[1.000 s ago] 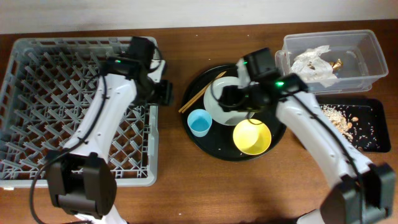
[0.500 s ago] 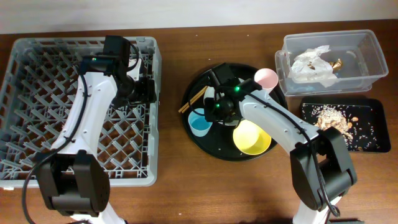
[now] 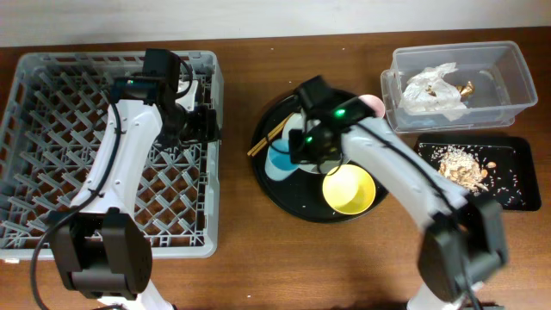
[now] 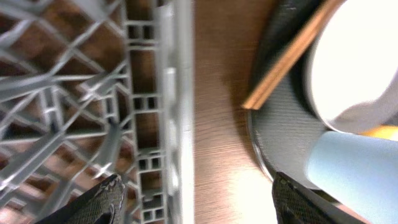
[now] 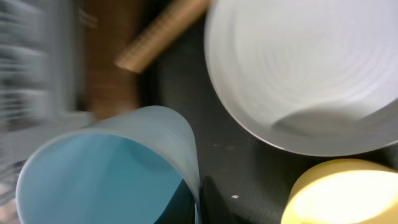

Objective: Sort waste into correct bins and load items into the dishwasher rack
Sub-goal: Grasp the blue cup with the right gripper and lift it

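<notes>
Overhead, left gripper (image 3: 209, 126): left of the round black tray (image 3: 297, 200), above the dishwasher rack (image 3: 52, 103) wall.
Overhead, right gripper (image 3: 299, 153): over the tray's left side, at the light-blue cup (image 3: 275, 164).
Left wrist, fingers (image 4: 106, 200): wide apart.
Right wrist, fingers (image 5: 208, 202): either side of the cup's wall, clamped; the cup is tilted and lifted off the tray, beside the plate (image 5: 298, 74).

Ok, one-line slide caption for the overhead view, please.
Right end effector at the light-blue cup over the round tray; left end effector over the edge of the dishwasher rack.
</notes>
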